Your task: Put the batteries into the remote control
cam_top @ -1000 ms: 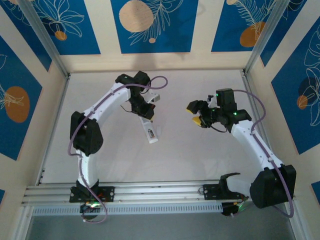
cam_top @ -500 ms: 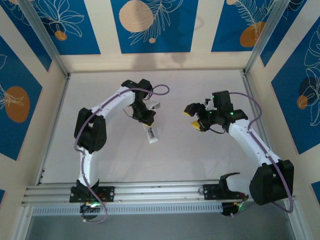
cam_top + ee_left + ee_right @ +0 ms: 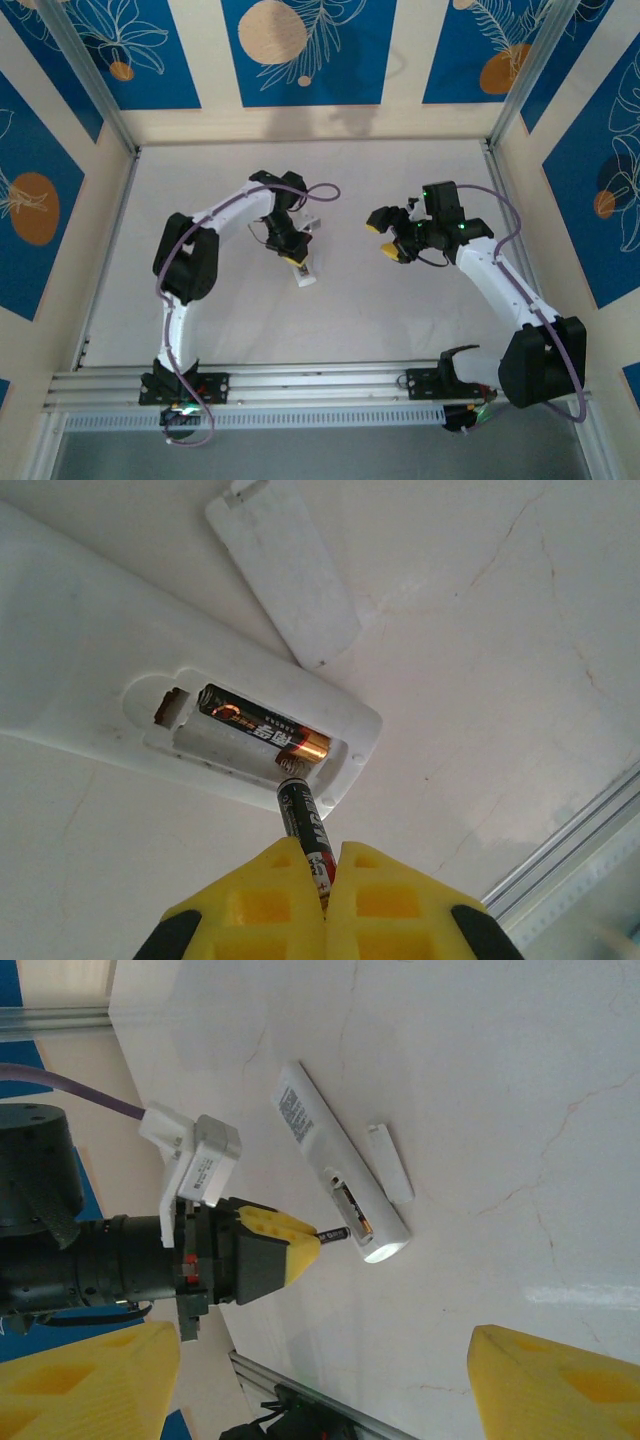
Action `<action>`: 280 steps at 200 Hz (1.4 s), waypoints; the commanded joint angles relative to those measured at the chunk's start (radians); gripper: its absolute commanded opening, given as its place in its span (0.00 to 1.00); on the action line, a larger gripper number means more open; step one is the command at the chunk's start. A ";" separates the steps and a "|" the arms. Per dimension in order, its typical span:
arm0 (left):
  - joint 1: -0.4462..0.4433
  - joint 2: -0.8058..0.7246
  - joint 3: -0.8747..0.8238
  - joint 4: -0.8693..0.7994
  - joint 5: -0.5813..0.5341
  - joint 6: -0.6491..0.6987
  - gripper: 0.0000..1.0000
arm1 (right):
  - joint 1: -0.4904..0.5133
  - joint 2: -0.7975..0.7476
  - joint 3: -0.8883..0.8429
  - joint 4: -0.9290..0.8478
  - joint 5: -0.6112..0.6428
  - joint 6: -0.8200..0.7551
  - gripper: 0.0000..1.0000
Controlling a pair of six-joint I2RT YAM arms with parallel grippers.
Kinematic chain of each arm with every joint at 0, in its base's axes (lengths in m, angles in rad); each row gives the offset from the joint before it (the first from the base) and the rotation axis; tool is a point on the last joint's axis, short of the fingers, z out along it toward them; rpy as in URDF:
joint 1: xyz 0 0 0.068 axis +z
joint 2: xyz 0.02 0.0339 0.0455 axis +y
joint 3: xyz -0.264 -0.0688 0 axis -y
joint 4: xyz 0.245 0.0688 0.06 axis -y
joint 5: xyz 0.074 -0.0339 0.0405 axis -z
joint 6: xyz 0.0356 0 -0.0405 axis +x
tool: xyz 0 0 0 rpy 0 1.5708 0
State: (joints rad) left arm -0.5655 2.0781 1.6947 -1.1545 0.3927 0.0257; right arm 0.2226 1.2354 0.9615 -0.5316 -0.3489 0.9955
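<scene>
- Left hand (image 3: 322, 865): yellow fingers closed on the tail of one battery (image 3: 303, 820). Its free end is tilted down and touches the lip of the open bay (image 3: 205, 748).
- Change: over the last second this hand has come down from above the remote control (image 3: 80, 670) to its bay end, so insertion is now under way.
- Second battery (image 3: 262, 732): already lying in the far slot of the bay, gold end toward the hand.
- Near slot: vacant, and judged the target. The held cell still needs laying flat and pressing in.
- Remote control: back up on the surface (image 3: 480, 630).
- Battery cover (image 3: 285, 570): loose just beside the remote.
- Right hand (image 3: 385, 238): fingers spread, holding nothing, well apart to the right. It has edged slightly nearer.
</scene>
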 commanded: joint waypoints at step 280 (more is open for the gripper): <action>0.148 -0.432 -0.127 0.315 -0.115 -0.165 0.43 | 0.351 0.192 0.218 -0.123 0.364 -0.262 0.70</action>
State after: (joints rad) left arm -0.5301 1.7588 1.5864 -0.8799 0.2611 -0.0994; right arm 0.4683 1.3315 1.1053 -0.5995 -0.1261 0.8589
